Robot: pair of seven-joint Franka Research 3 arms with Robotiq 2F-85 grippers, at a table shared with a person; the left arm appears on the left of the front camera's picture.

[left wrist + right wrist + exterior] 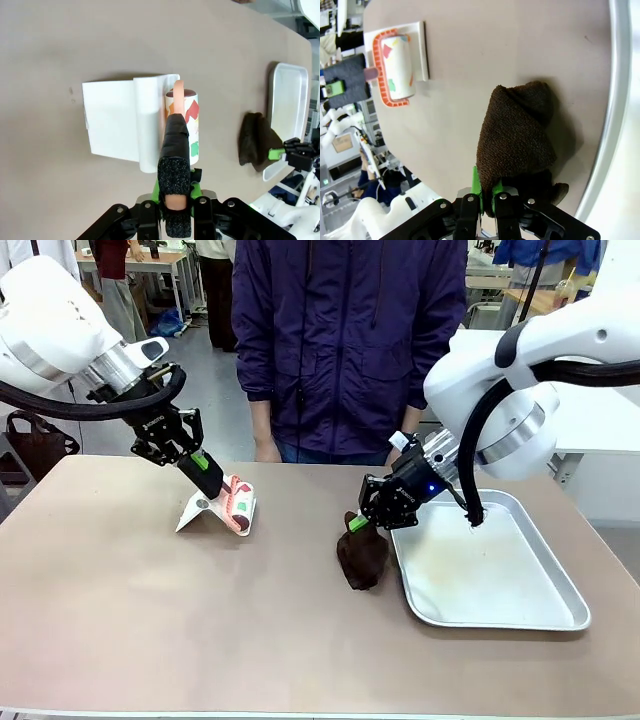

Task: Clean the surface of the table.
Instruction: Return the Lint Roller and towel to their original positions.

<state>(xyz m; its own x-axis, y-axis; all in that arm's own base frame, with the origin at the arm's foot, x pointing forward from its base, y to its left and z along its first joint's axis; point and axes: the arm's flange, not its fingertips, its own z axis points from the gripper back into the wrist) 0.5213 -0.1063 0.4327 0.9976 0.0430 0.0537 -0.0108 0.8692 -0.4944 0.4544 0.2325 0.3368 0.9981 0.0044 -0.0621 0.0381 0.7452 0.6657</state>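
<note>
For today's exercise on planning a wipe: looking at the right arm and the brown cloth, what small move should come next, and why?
Probably press the cloth flat onto the table and sweep it left across the bare top. The right claw is shut on the cloth's top, its lower end already touches the table beside the tray, and it hangs bunched, so little of it wipes yet.

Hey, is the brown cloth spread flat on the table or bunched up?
Bunched up: the brown cloth hangs in a crumpled lump from the right gripper, its lower end on the table.
</note>
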